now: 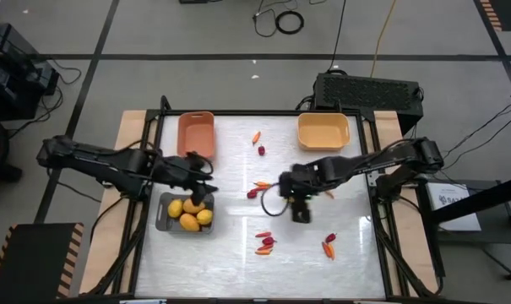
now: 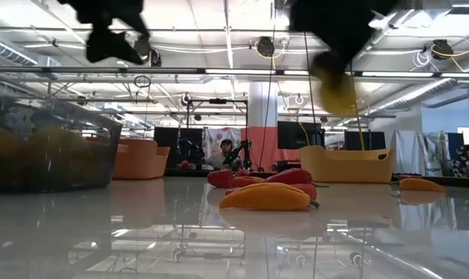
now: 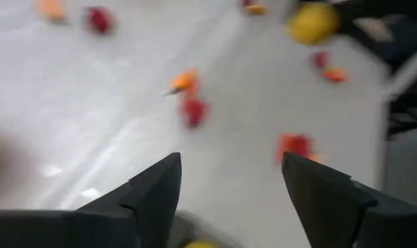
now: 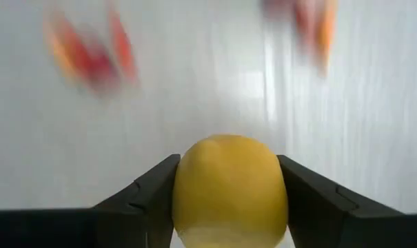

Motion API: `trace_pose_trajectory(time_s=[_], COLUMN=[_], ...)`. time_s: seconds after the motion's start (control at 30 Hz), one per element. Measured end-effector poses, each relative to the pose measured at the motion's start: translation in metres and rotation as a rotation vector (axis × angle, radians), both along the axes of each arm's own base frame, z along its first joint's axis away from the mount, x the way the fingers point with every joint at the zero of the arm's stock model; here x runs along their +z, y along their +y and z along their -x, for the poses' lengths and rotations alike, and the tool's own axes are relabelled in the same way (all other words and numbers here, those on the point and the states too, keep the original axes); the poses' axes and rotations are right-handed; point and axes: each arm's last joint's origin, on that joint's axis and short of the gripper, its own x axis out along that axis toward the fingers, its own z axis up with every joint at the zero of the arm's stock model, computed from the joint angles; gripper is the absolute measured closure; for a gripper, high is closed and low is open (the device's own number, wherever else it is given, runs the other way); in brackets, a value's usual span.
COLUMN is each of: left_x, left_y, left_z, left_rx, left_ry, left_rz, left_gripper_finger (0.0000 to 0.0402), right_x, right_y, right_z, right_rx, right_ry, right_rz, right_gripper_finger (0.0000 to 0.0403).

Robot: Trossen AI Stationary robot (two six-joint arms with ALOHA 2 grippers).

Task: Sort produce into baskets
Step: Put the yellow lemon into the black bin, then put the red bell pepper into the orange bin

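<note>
My right gripper (image 4: 229,186) is shut on a yellow egg-shaped fruit (image 4: 229,186) above the middle of the table (image 1: 297,203). My left gripper (image 3: 230,186) is open and empty, above the far edge of the grey basket (image 1: 164,221), which holds several yellow fruits (image 1: 192,215). The salmon-orange basket (image 1: 196,133) stands at the far left and the yellow-orange basket (image 1: 323,131) at the far right. Small red and orange pieces (image 1: 257,189) lie scattered on the table. My right gripper pinches the yellow fruit by its two opposite sides (image 4: 184,193) between its two fingers. The fingers come from above, pointing down. The fruit is lifted well clear of the table and hangs below the gripper in the low view (image 2: 339,89).
More red and orange pieces lie near the front (image 1: 265,243), at the front right (image 1: 328,246) and toward the far edge (image 1: 258,142). In the low view an orange pepper-like piece (image 2: 265,198) lies close, with red pieces behind it. A black box (image 1: 369,91) stands beyond the table's far edge.
</note>
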Motion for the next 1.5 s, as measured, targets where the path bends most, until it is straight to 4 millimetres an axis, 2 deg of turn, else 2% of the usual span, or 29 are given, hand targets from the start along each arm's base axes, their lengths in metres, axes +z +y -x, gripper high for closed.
trace_pose_trajectory(time_s=[0.17,0.27,0.4,0.53,0.7,0.87,1.0,1.1,1.33,1.5], left_x=[0.0,-0.007,-0.011,-0.013,-0.016,-0.016,-0.016,-0.016,-0.016,-0.016], left_y=[0.006,0.007,0.007,0.006,0.007,0.007,0.007,0.007,0.008,0.008], left_z=[0.024,0.035,0.043,0.047,0.055,0.056,0.056,0.056,0.055,0.054], left_rx=[0.111,0.157,0.146,0.1,0.086,0.088,0.09,0.09,0.103,0.103], left_ry=[0.165,0.287,0.381,0.439,0.525,0.537,0.537,0.536,0.531,0.516], left_rz=[-0.018,-0.006,0.018,0.017,0.005,-0.001,-0.007,-0.007,-0.031,-0.043], left_gripper_finger=[0.017,0.0173,0.0174,0.0174,0.0174,0.0174,0.0174,0.0174,0.0174,0.0174], right_x=[0.034,0.038,0.025,-0.009,-0.054,-0.077,-0.072,-0.071,-0.059,-0.042], right_y=[0.006,0.009,0.013,0.015,0.014,0.017,0.019,0.019,0.01,0.007], right_z=[-0.043,-0.066,-0.096,-0.122,-0.156,-0.188,-0.205,-0.212,-0.215,-0.215], right_rx=[0.091,0.133,0.161,0.149,0.103,0.097,0.08,0.073,0.074,0.042], right_ry=[-0.55,-0.784,-1.014,-1.157,-1.119,-1.104,-1.063,-0.944,-0.771,-0.605], right_rz=[0.004,0.039,0.085,0.09,0.039,0.026,0.011,0.002,0.033,0.009], right_gripper_finger=[0.0195,0.0195,0.0195,0.0195,0.0194,0.0181,0.0164,0.0144,0.0093,0.0079])
